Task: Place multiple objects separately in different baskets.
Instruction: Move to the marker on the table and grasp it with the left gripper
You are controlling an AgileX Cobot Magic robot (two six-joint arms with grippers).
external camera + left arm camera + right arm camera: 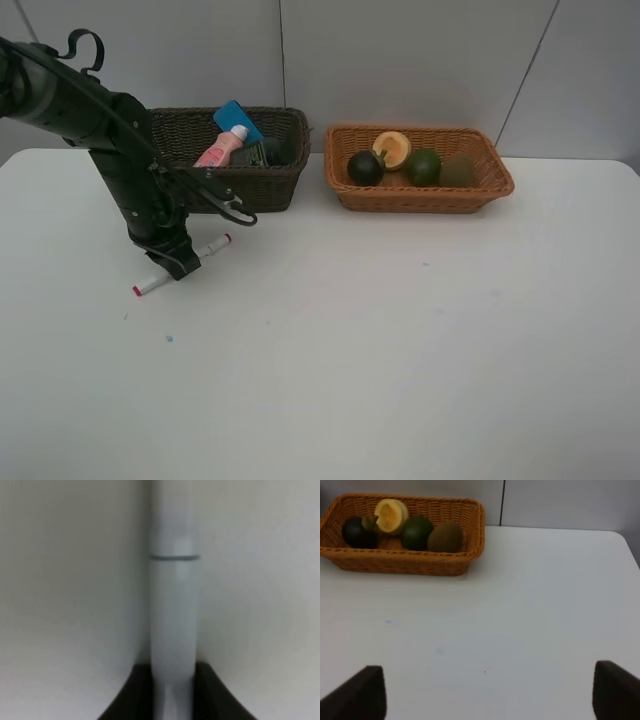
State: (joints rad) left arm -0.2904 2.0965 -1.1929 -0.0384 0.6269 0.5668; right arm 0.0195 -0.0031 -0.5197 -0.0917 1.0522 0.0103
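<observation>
**Last item gripped: marker clamped on the desk**

The left gripper (172,262) had its dark fingers (132,692) clenched on the slim white marker with red end caps (180,265), which lay flat on the white desk (400,350), slanted, with a cap showing to each side of the fingers. In the left wrist view the white barrel ran straight out from between the two pads, centred, which suggested a square grip near the middle of the pen.

Just behind the arm stood the deep, dark brown woven wicker basket (270,185), already holding the pink bottle (222,148), the flat blue block (236,118) and a dark grey bottle (256,154). Beside it, the shallow orange-tan wicker basket (420,197) held the dark mangosteen (365,167), the orange peach (392,149), the green fruit (423,166) and the brown kiwi (457,171).

The right gripper (485,700) hung over bare desk, fingers spread wide and holding nothing.

To do this step well, I judged the lift should go straight up until the marker cleared the dark basket's near rim, then carry back over the basket and let go low, so the pen would not roll or bounce out.
</observation>
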